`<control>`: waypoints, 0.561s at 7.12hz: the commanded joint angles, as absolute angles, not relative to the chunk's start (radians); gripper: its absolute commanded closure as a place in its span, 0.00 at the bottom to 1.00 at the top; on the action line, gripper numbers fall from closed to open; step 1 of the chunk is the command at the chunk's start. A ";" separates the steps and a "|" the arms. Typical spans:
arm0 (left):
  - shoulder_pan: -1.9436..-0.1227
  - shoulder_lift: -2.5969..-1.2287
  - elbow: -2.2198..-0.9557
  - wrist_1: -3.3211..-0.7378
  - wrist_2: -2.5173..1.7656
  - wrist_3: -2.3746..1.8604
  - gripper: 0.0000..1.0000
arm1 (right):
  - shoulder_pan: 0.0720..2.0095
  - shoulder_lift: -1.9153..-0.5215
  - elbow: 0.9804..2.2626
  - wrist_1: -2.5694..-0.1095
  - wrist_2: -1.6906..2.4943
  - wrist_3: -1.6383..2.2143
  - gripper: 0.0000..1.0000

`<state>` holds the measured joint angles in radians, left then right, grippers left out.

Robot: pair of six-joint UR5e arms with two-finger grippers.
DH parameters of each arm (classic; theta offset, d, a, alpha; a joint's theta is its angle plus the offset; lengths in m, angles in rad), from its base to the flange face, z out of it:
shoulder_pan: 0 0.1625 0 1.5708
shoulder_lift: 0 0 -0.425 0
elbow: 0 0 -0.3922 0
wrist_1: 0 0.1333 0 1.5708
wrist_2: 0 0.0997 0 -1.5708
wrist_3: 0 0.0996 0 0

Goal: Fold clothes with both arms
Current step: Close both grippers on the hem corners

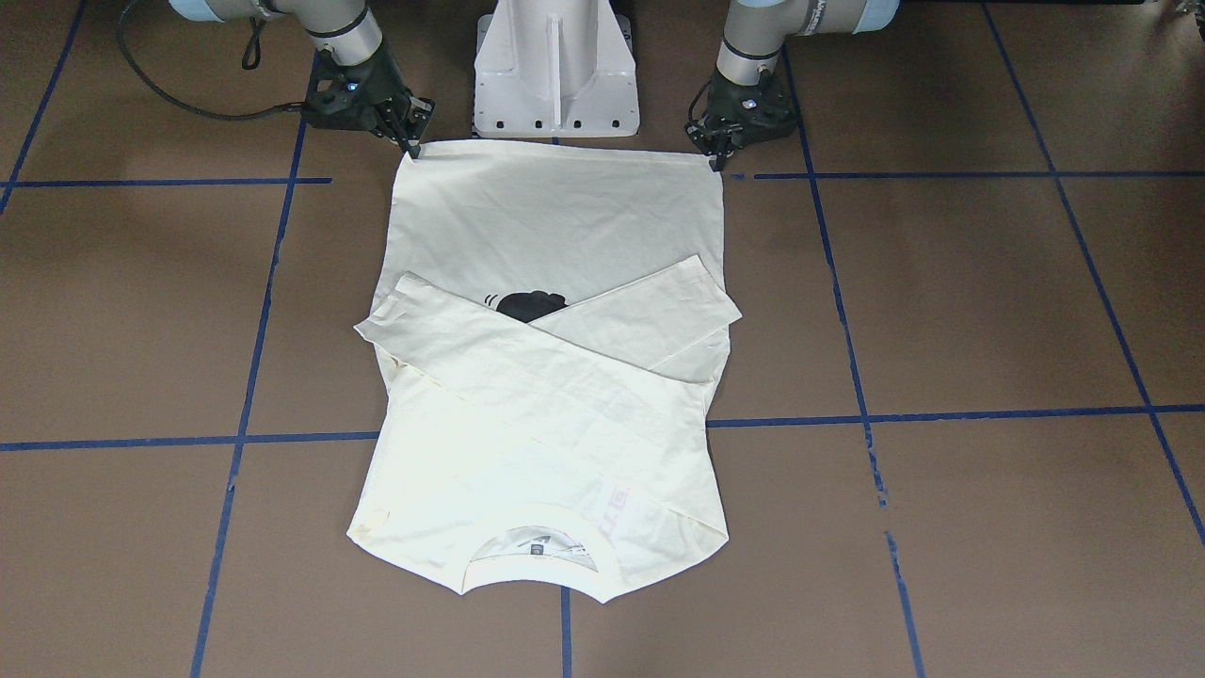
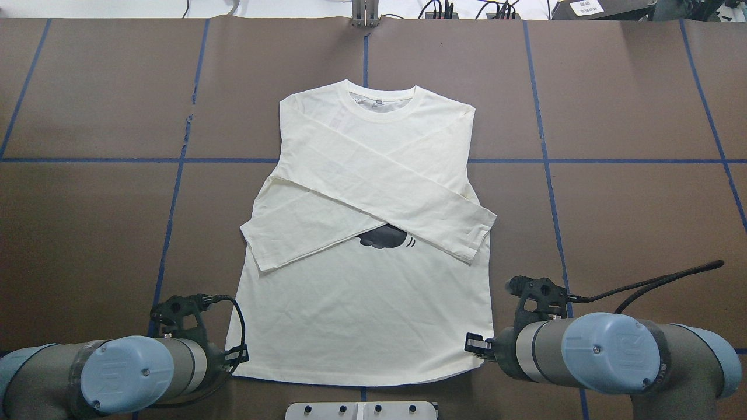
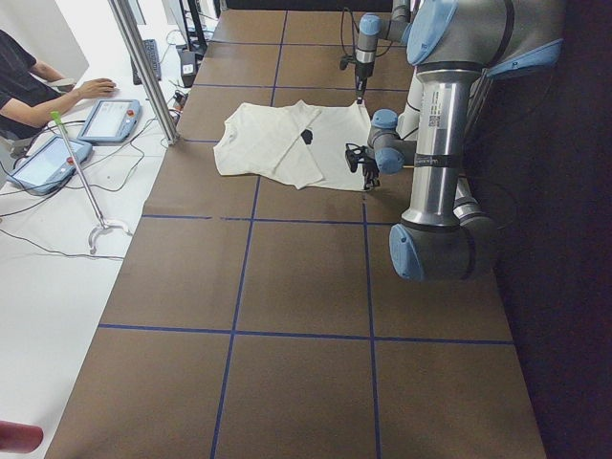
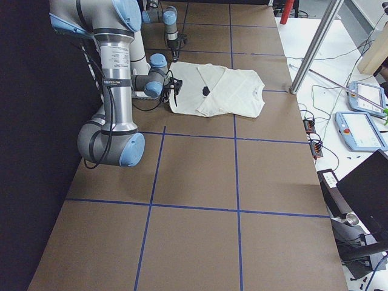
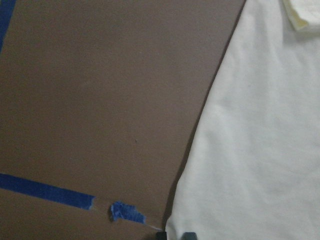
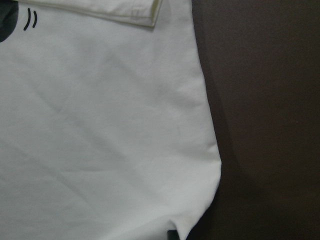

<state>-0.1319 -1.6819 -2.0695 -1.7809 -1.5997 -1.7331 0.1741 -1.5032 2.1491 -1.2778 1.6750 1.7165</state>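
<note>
a: where does the cream long-sleeved t-shirt with the black print lie relative to the arms?

b: flat on the brown worktop marked with blue tape lines, with its long axis running straight away from the robot. the hem is the edge nearest the white pedestal base, and the ribbed round collar is at the far end. both sleeves are crossed over the chest.

a: and the fingers?

b: the left arm's fingers sit on the hem corner on that arm's side, the right arm's fingers on the other corner. each arm is nearest its own corner, so neither has to cross.

a: closed?

b: both pairs look drawn narrow and pinched on the cloth. the wrist views show only a sliver of dark fingertip at the fabric's corner, so i'd call that likely rather than certain.

a: so what does the next move call for?

b: my guess is carrying the hem forward along that long axis, over the crossed sleeves toward the collar. both corners should travel level so the fold lands square.
</note>
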 commanded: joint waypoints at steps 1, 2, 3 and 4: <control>-0.132 -1.686 -2.075 -1.773 -1.603 -1.732 1.00 | 0.175 -1.503 2.151 -1.278 1.675 1.717 1.00; -0.133 -1.686 -2.077 -1.773 -1.605 -1.732 1.00 | 0.176 -1.503 2.152 -1.278 1.675 1.717 1.00; -0.133 -1.686 -2.097 -1.754 -1.606 -1.730 1.00 | 0.179 -1.505 2.155 -1.278 1.681 1.717 1.00; -0.132 -1.687 -2.146 -1.690 -1.621 -1.727 1.00 | 0.198 -1.509 2.160 -1.278 1.710 1.715 1.00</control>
